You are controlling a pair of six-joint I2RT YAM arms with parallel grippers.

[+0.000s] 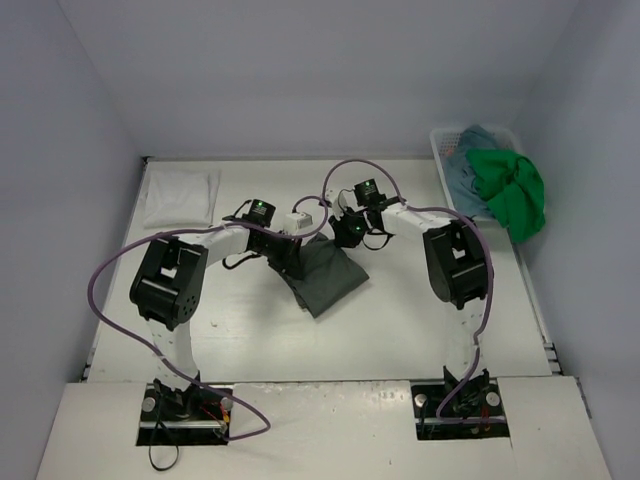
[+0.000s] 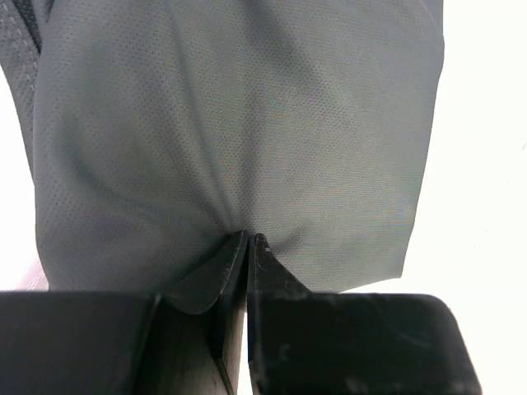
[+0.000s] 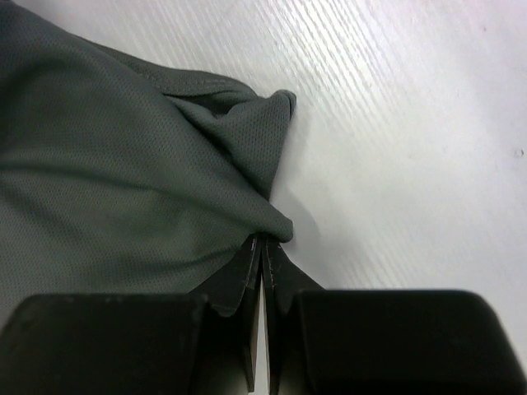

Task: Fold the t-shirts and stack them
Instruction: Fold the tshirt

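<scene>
The left gripper [image 2: 249,237] and right gripper [image 3: 262,240] are each clamping the dark grey-green mesh-cloth t-shirt [image 1: 335,275]; moving evenly should be keeping the fold straight.

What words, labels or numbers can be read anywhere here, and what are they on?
None: no readable text shows in any view, neither on the dark grey-green shirt, the folded white shirt, the green shirt nor the basket.
</scene>
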